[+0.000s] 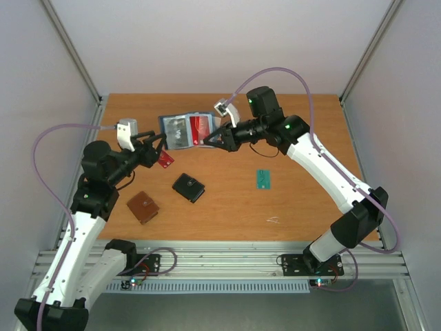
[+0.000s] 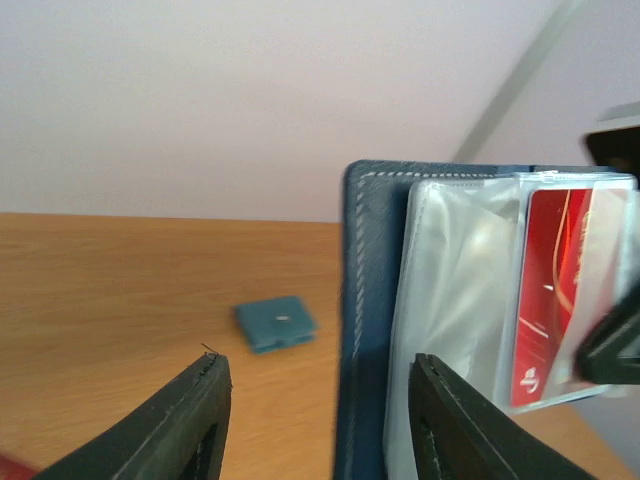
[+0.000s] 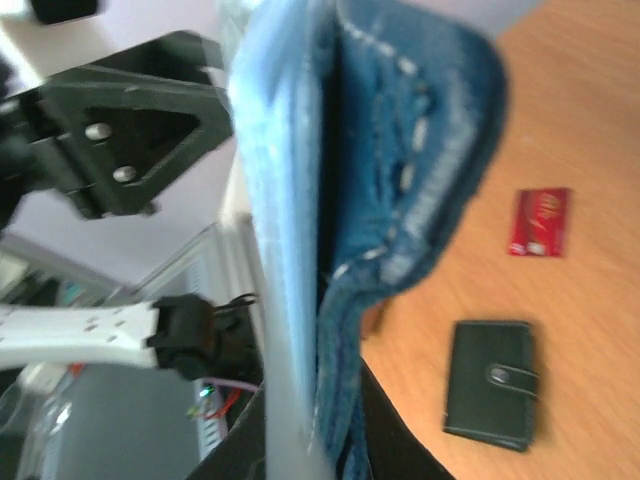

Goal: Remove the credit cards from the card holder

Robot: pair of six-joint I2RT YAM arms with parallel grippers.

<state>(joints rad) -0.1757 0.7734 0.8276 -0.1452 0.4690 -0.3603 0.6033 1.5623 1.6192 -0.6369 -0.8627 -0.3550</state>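
Navy card holder (image 1: pixel 178 131) hangs at upper centre of the top view, its right edge pinched in our right gripper (image 1: pixel 208 140), while our left gripper (image 1: pixel 158 144), jaws apart, sits just left, facing its pocketed red card (image 1: pixel 200 127).

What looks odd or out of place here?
Nothing looks spilled or damaged. The only odd thing is the card holder, held up open by the right claw with a red card left in its pocket.
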